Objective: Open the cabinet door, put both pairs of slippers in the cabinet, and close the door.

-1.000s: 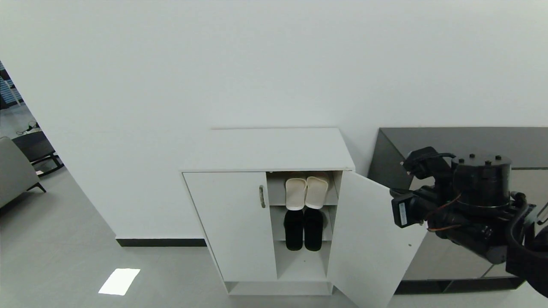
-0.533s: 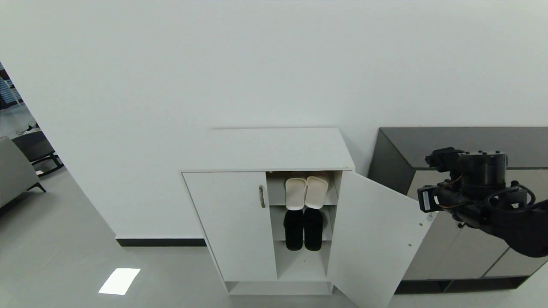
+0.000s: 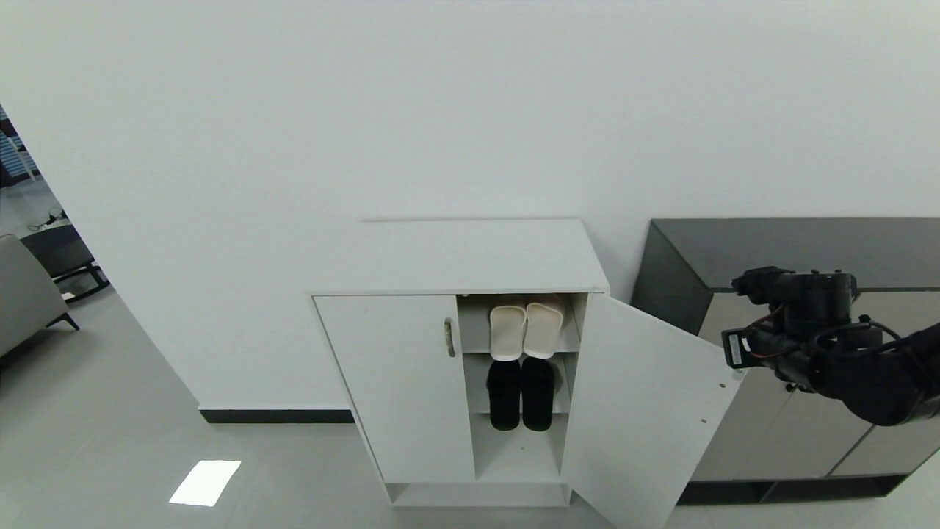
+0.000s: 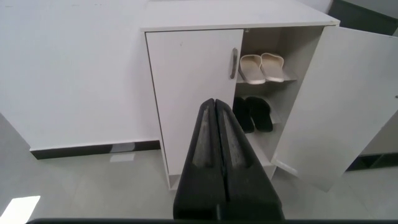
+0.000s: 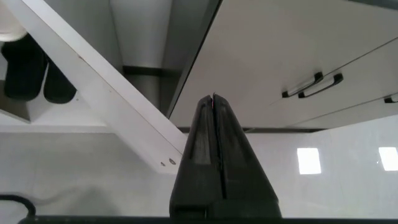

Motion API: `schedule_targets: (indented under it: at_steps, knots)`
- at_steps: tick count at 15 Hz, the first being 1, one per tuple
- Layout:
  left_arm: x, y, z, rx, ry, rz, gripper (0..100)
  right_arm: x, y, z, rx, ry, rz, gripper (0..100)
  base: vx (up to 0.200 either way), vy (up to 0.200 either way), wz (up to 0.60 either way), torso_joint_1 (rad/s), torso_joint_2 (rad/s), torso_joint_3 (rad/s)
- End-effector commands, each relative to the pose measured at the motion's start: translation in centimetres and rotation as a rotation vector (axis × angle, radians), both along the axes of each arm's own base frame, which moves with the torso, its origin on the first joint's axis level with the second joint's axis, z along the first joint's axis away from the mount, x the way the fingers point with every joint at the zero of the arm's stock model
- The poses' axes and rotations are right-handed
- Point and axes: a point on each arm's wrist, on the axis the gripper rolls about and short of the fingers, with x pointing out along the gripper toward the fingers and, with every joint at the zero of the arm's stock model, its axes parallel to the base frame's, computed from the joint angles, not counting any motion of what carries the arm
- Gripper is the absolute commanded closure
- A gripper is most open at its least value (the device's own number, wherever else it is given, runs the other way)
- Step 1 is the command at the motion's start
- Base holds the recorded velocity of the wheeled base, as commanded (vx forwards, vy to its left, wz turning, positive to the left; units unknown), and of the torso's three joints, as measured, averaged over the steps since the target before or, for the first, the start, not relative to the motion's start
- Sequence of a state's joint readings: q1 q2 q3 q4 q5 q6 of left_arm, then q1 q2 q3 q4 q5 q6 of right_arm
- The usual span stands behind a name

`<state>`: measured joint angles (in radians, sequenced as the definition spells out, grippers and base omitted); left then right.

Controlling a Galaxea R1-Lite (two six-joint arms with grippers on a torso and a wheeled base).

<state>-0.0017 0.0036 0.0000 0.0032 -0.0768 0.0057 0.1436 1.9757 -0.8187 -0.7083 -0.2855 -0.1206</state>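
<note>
Fingers of the right arm [image 5: 200, 144], pressed together, sit just beside the open cabinet door [image 5: 99, 87].

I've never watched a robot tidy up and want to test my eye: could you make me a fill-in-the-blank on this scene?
The white slippers sit directly ____ the black slippers.
On the cabinet, the open door is the ____ one.
The slipper pairs inside number ____.
Missing words: above; right; two.
</note>
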Motion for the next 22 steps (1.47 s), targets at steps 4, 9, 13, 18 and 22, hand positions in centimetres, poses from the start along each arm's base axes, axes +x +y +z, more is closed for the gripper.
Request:
schedule_targets:
  at_steps: [4, 9, 13, 18, 22]
  knots:
    - [0.0, 0.0, 0.0, 0.000, -0.001, 0.000, 100, 1.0, -0.2, -1.8, -0.005, 0.040, -0.010, 100, 0.000, 0.000, 0.00, 0.000, 0.00, 0.000]
    - [0.0, 0.0, 0.0, 0.000, -0.001, 0.000, 100, 1.4, -0.3, -2.4, -0.006, 0.052, -0.017, 100, 0.000, 0.000, 0.00, 0.000, 0.00, 0.000]
    - [0.0, 0.0, 0.0, 0.000, -0.001, 0.000, 100, 1.1, -0.1, -2.9, -0.012, 0.074, -0.008, 100, 0.000, 0.000, 0.00, 0.000, 0.00, 0.000]
    - [0.0, 0.0, 0.0, 0.000, -0.001, 0.000, 100, -2.9, 6.4, -2.9, -0.002, 0.105, 0.185, 100, 0.000, 0.000, 0.00, 0.000, 0.00, 0.000]
    - [0.0, 0.0, 0.0, -0.001, -0.001, 0.000, 100, -6.8, 10.8, -1.4, 0.030, 0.082, 0.333, 100, 0.000, 0.000, 0.00, 0.000, 0.00, 0.000]
